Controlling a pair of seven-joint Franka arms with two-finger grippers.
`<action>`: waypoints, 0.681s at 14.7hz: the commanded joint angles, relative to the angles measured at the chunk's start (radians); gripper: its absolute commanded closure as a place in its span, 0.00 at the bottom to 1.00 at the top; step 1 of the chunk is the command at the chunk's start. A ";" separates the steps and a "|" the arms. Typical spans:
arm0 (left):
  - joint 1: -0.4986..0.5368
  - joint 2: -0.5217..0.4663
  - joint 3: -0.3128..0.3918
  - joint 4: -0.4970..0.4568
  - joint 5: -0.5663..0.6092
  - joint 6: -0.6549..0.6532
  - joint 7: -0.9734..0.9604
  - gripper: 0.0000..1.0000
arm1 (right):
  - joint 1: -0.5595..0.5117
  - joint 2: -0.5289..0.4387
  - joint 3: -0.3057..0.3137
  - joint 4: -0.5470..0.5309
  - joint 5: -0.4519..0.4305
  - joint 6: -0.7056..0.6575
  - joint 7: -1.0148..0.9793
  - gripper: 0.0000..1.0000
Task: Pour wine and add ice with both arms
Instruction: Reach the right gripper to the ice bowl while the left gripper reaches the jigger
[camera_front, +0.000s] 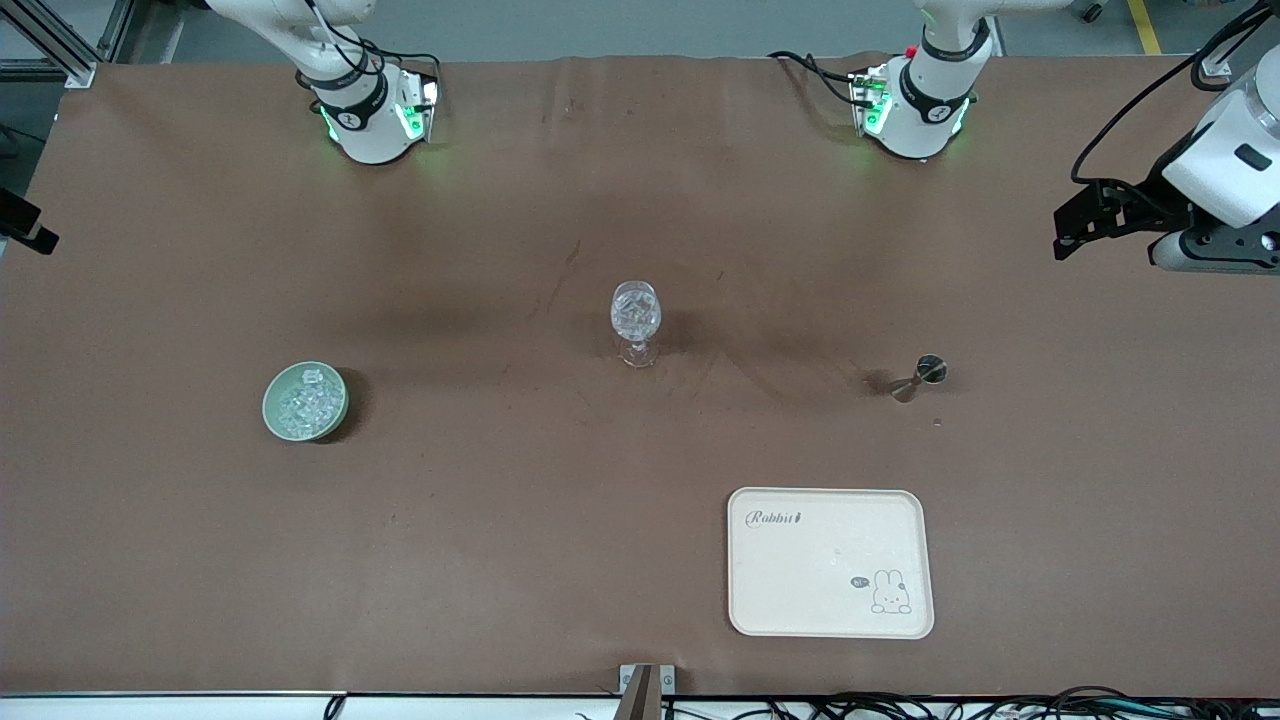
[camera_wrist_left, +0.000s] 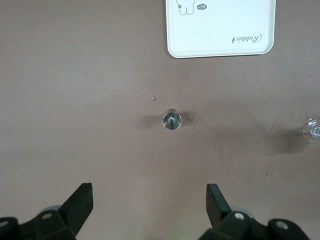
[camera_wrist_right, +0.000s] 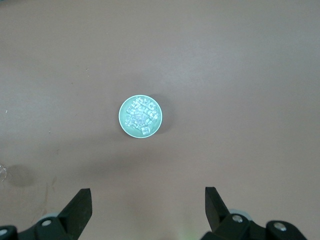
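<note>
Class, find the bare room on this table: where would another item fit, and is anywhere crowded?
Nowhere is crowded. Bare cloth separates the ice bowl from the stemmed glass, and the glass from the metal jigger. The tray itself is bare. Both grippers, left and right, hover open above.

Stemmed glass (camera_wrist_left: 313, 129) cut off by the frame edge

Cream tray (camera_front: 830, 600) on the worktop (camera_front: 500, 560), "Rabbit" printed in script at one corner, small rabbit drawing with an unreadable speech bubble at another
</note>
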 joint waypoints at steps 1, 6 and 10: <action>0.000 -0.008 -0.001 0.006 -0.001 -0.010 0.020 0.00 | -0.009 0.000 0.003 0.005 0.015 -0.010 -0.001 0.00; 0.005 0.058 0.003 0.021 -0.009 -0.005 0.023 0.00 | -0.004 0.000 0.003 0.003 0.014 -0.011 -0.001 0.00; 0.026 0.171 0.016 0.076 -0.013 -0.001 0.108 0.00 | 0.005 0.004 0.003 -0.001 0.014 -0.021 0.005 0.00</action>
